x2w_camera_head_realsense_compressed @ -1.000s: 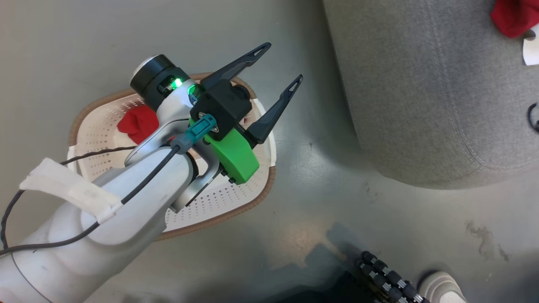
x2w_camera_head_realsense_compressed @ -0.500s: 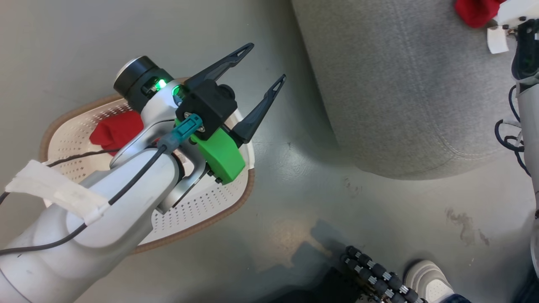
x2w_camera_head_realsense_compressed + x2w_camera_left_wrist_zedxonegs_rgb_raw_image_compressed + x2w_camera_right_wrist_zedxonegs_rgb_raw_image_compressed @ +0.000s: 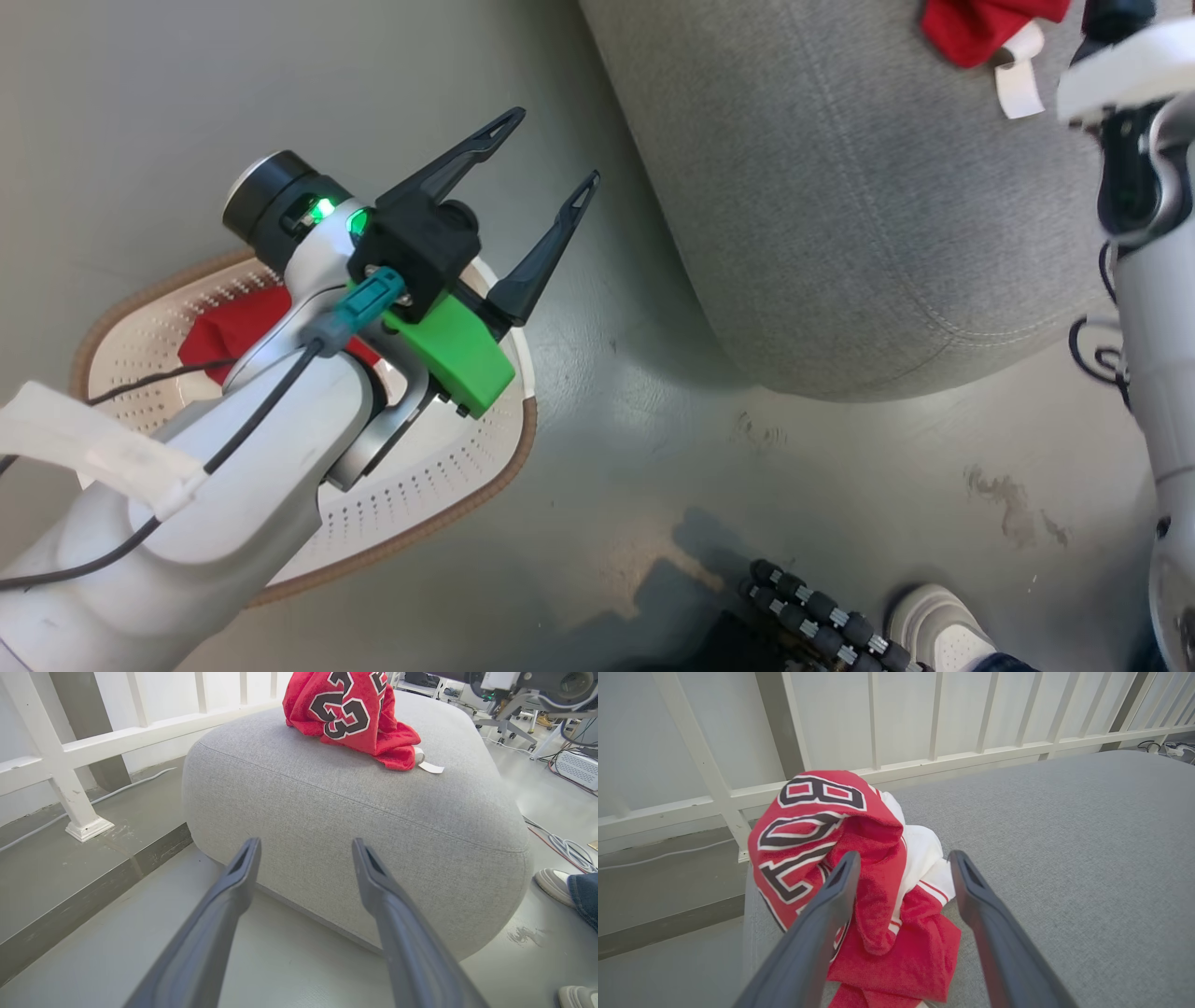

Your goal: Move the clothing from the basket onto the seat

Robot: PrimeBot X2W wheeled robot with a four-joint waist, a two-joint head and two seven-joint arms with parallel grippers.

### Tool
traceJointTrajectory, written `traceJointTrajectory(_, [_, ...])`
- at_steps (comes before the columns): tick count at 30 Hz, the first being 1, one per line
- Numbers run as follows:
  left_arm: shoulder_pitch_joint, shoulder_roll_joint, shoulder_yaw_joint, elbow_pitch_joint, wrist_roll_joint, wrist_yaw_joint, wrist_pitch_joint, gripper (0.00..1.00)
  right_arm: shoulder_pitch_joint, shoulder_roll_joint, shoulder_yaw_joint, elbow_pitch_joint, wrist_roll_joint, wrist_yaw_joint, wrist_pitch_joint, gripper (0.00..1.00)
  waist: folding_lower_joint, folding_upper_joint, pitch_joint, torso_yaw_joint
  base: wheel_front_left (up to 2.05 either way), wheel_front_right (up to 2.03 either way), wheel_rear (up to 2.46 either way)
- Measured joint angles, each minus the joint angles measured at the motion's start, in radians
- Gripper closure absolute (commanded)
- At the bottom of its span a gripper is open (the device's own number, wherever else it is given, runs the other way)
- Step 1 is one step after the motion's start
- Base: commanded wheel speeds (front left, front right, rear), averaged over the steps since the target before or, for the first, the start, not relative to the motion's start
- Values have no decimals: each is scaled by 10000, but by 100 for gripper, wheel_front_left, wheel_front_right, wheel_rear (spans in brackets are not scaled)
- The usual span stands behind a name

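We judge one half of the job done: the jersey (image 3: 817,826) lies crumpled on the seat (image 3: 1064,835), near the edge at the left of the right wrist view, its numerals facing up. The right gripper (image 3: 904,855) stands over it with its fingers spread wide. The cloth shows between and beyond them, and we see nothing pinched, so we read that hand as open and holding nothing. The other piece, the plain red garment (image 3: 233,327), sits in the basket (image 3: 439,467) at the left of the head view, partly hidden under the left arm's wrist. It is bunched up, so we cannot tell its long axis. The left gripper (image 3: 555,145) is also spread wide and empty. The coming move turns on this: the left gripper's fingers point to the upper right of the head view, toward the seat (image 3: 822,215) and away from the garment, which lies back behind the wrist at the lower left. The left arm is much the nearer of the two, hanging over the basket, while the right arm (image 3: 1153,308) is at the frame's far right edge. We judge the left hand must swing round and tip down into the basket to reach the cloth.
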Motion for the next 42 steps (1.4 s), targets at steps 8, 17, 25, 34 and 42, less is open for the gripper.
traceJointTrajectory(8, [436, -13, 397, 290, -426, 98, -729, 0, 899, 127, -150, -901, -368, 88, -27, 0, 0, 0, -613, -40, 0, 0, 0])
traceJointTrajectory(17, [1213, -100, 1281, 1007, -855, 353, -1407, 0, 1462, 215, 15, -1996, -957, 221, -29, 0, -1, 0, -1480, 394, 0, 0, 0])
traceJointTrajectory(25, [2446, -125, 2493, 1950, -1323, 537, -1521, 0, 2357, 341, 504, -2435, -1448, 355, -29, 0, -1, 0, -2430, 1306, 0, 0, 0])
traceJointTrajectory(34, [3609, -378, 3994, 2351, -1511, 627, -1521, 0, 3578, 671, 523, -2640, -1480, 349, -29, 0, -1, 0, -3517, 2337, 0, 0, 0])
traceJointTrajectory(42, [5034, -420, 5204, 2468, -1110, 700, -1521, 0, 5091, 926, 359, -2922, -1586, 157, -27, 0, -1, 0, -4589, 3176, 0, 0, 0])
